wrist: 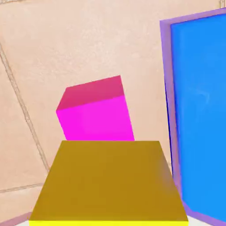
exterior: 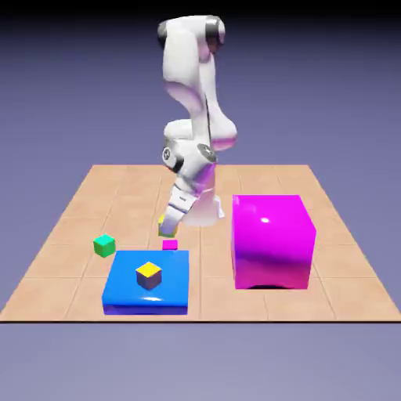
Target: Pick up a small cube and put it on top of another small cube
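My gripper [exterior: 168, 225] is shut on the small cube [exterior: 165, 230], plain yellow-green, and holds it just above the table. In the hand view this small cube [wrist: 110, 181] fills the bottom of the picture and hides both fingertips. The other small cube [exterior: 170, 244], tiny and magenta-pink, rests on the tiles a little nearer the table's front edge than the held one. In the hand view this magenta cube [wrist: 97, 114] shows only in part, just past the held cube's far edge. The two cubes look apart.
A flat blue slab [exterior: 125, 291] lies close in front of the magenta cube, carrying a cube with a yellow top and dark sides [exterior: 149, 274]. The slab's edge [wrist: 201, 110] fills the hand view's right. A green cube [exterior: 104, 245] sits at the exterior view's left, a big glossy magenta block [exterior: 272, 239] at its right.
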`<control>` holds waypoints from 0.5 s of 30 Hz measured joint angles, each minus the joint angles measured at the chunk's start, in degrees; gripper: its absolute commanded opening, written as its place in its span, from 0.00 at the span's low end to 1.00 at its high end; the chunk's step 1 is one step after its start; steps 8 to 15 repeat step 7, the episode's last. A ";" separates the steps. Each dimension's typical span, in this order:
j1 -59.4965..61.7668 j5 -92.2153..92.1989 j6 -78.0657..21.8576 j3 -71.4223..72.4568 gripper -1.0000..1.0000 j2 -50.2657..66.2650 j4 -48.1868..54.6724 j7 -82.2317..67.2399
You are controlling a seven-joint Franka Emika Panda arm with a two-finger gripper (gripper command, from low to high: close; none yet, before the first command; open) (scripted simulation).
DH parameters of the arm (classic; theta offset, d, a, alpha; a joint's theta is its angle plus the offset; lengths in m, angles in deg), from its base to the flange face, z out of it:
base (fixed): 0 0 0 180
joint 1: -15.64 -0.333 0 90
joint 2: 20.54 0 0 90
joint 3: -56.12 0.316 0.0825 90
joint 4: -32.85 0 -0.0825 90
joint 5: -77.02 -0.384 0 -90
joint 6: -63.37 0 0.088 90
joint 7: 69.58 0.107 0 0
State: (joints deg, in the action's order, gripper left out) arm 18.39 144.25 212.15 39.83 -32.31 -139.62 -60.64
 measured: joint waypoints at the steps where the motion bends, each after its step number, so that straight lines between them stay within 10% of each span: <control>1: 2.07 1.10 1.52 1.59 0.00 1.72 0.26 0.94; 4: 8.29 4.41 6.08 6.36 0.00 6.89 1.05 3.75; 5: 9.20 4.89 6.74 7.05 1.00 7.64 1.16 4.16; 15: 9.21 4.90 6.77 7.06 1.00 7.65 1.16 4.17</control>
